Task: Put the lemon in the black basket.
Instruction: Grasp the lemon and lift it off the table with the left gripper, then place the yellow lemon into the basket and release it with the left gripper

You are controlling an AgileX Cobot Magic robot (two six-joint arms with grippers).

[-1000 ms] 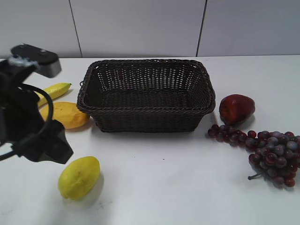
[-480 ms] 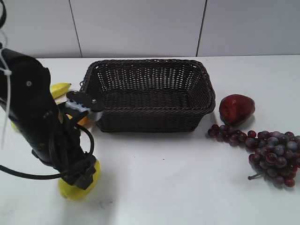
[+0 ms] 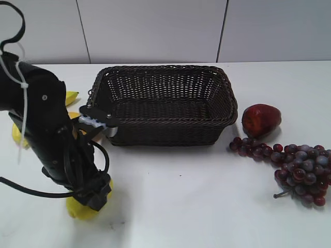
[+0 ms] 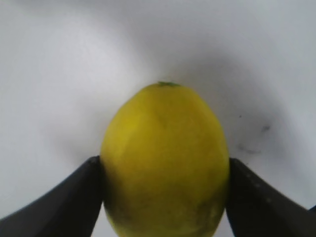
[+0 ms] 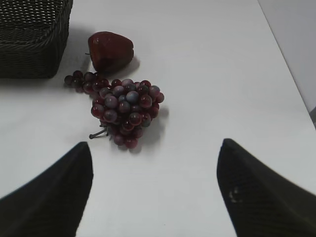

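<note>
The yellow lemon point(image 3: 77, 211) lies on the white table at the front left, mostly hidden under my left arm. In the left wrist view the lemon point(image 4: 165, 158) fills the gap between the two black fingers. My left gripper point(image 3: 95, 199) point(image 4: 165, 165) is spread wide around it, with a finger against each side. The black basket point(image 3: 160, 135) stands behind it at the table's middle, with nothing in it; its corner also shows in the right wrist view point(image 5: 29, 44). My right gripper point(image 5: 154, 148) is open and holds nothing, above bare table at the right.
A banana point(image 3: 70, 96) and a mango point(image 3: 73, 115) lie left of the basket, partly behind my left arm. A dark red fruit point(image 3: 261, 120) point(image 5: 111, 49) and a bunch of purple grapes point(image 3: 300, 168) point(image 5: 126, 106) lie to the basket's right.
My left arm has swung in from the left and come down over the lemon, so the fingers now sit on either side of it. The lemon has not moved.
</note>
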